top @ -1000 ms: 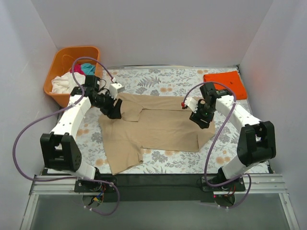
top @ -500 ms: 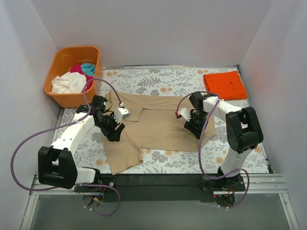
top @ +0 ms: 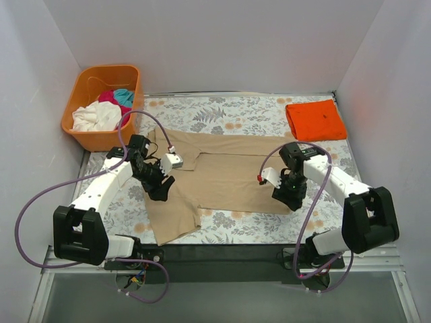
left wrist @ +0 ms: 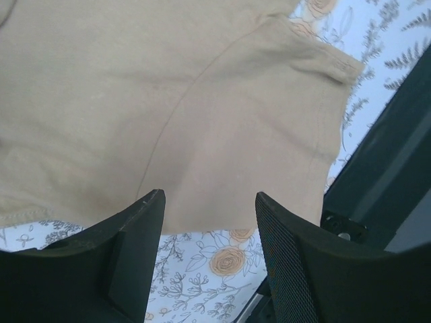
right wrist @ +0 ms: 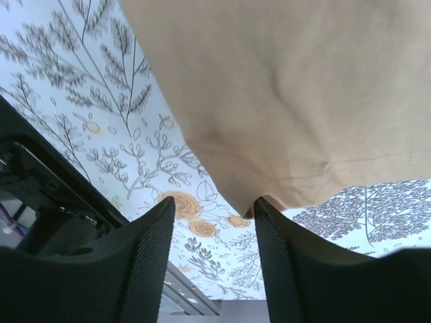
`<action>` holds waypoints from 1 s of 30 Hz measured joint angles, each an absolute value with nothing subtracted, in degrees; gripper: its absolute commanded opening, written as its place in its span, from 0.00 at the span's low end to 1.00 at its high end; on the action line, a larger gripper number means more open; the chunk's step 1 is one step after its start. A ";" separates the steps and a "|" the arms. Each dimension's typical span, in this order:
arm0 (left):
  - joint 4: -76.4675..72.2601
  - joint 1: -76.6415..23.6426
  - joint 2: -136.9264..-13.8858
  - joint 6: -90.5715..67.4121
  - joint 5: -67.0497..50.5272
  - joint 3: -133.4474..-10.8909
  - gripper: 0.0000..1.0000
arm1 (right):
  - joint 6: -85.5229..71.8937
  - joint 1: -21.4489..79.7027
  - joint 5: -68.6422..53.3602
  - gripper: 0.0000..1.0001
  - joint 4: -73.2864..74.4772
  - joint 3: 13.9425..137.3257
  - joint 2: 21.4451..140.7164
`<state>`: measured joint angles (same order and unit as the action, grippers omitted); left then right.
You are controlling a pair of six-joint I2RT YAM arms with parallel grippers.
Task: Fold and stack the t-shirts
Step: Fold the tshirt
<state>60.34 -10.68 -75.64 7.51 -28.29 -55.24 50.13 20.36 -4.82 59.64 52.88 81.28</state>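
Observation:
A large tan t-shirt (top: pixel 222 176) lies spread flat on the floral table. My left gripper (top: pixel 160 189) is open and empty, low over the shirt's left sleeve area; in the left wrist view the tan cloth (left wrist: pixel 188 114) fills the frame beyond the open gripper (left wrist: pixel 209 225). My right gripper (top: pixel 289 197) is open at the shirt's near right corner; in the right wrist view that corner (right wrist: pixel 269 121) hangs just by the open gripper (right wrist: pixel 214 225). A folded bright orange t-shirt (top: pixel 316 119) lies at the far right. White (top: pixel 93 119), magenta (top: pixel 108 97) and teal (top: pixel 124 96) shirts sit in the basket.
The rigid orange plastic basket (top: pixel 79 87) stands at the far left corner. The table's dark front edge (top: pixel 222 250) runs just behind the arm bases. White walls close in the left, right and far sides.
My right gripper has moved from the shirt's right edge toward me to its near right corner. My left gripper came toward me off the collar area one second ago, then stayed.

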 measured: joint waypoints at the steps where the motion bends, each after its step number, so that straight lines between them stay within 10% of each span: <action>1: 61.17 -10.68 -75.64 8.47 -28.88 -55.24 0.53 | 50.85 20.27 -4.29 0.52 59.66 51.77 80.23; 13: 67.70 -18.02 -69.38 23.66 -26.00 -43.07 0.50 | 58.76 20.16 3.55 0.63 50.24 39.40 72.36; 30: 64.84 -40.25 -65.41 29.23 -18.72 -34.24 0.47 | 57.98 20.86 8.12 0.47 45.80 36.67 76.73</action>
